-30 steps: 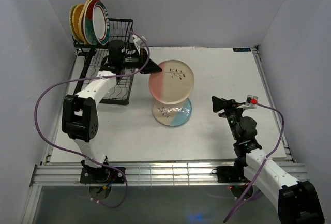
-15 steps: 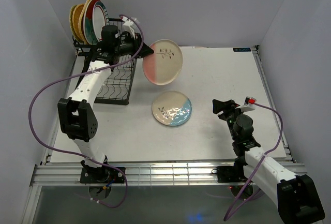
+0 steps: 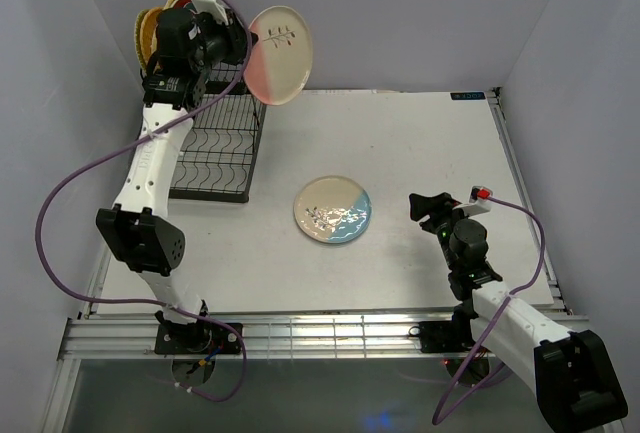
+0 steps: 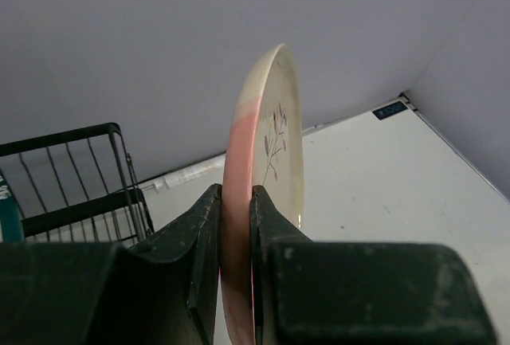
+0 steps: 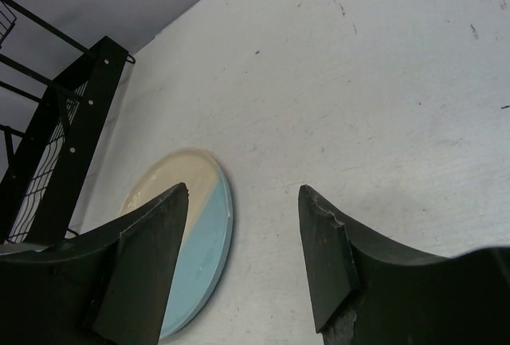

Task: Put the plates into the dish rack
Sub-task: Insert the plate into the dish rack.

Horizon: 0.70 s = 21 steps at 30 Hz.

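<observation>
My left gripper [image 3: 243,48] is shut on the edge of the pink-and-white plate [image 3: 279,53] and holds it upright, high in the air beside the top of the black wire dish rack [image 3: 215,148]. In the left wrist view the plate [image 4: 269,130] stands edge-on between my gripper's [image 4: 237,205] fingers. Yellow woven plates [image 3: 148,33] stand in the rack's rear tier, mostly hidden behind the arm. A blue-and-cream plate [image 3: 333,210] lies flat on the table. My right gripper [image 3: 425,203] is open and empty, low over the table right of that plate [image 5: 195,233].
The rack's lower wire tray [image 3: 205,168] shows bare slots. The rack's frame [image 4: 72,178] and a teal plate's edge [image 4: 6,209] sit left in the left wrist view. The rack [image 5: 64,122] also shows far left in the right wrist view. Grey walls stand close behind and at both sides.
My left arm has lifted the pink-and-white plate up and back, from above the blue-and-cream plate to high beside the rack's top. The right arm has barely moved.
</observation>
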Motion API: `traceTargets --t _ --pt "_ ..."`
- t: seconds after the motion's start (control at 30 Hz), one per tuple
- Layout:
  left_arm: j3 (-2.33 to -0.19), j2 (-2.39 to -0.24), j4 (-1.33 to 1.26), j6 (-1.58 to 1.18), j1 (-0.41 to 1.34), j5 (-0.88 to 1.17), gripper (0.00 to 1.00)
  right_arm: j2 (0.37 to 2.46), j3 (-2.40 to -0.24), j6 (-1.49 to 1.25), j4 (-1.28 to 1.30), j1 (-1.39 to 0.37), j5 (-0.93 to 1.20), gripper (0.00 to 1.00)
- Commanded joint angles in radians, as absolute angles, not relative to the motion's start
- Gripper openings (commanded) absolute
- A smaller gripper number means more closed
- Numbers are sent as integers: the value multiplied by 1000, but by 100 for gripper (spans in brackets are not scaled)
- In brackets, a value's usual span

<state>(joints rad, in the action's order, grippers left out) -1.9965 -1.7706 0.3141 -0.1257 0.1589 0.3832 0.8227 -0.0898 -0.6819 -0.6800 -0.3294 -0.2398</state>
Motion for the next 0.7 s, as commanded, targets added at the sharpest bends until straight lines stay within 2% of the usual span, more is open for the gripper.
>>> traceTargets --t 0.0,0.2,0.53,0.67 --pt "-2056 -1622 207 -54 150 205 0 825 -135 -689 -707 -328 -245 63" --pt "-2077 -1594 161 24 133 98 0 844 -138 -690 -709 -328 -235 63" --pt "-2250 -1652 196 12 52 120 0 857 -141 -687 -715 -330 -227 62" --pt "-2257 -1669 180 34 8 104 0 867 -140 -687 -719 -328 -225 62"
